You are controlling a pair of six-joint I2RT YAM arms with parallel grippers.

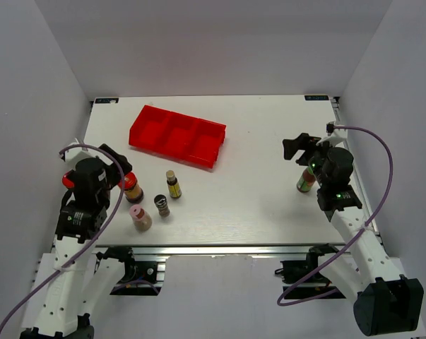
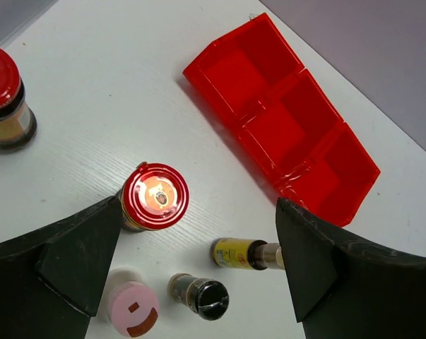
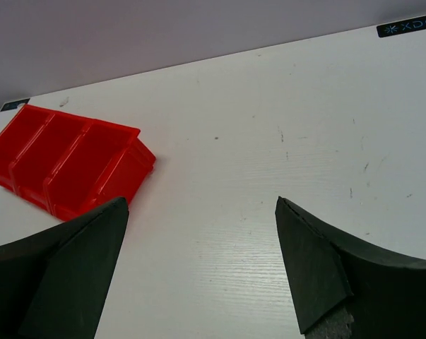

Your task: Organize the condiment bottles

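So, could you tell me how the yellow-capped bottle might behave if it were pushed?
The yellow-capped bottle stands upright and looks slim for its height, so a high push would probably tip it. Being round, it would likely roll afterwards. It looks rigid, not squashy.

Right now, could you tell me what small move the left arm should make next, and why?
Probably lower the left pincer over the red-lidded jar: it stands upright just below the open jaws, and the red tray holds nothing yet.
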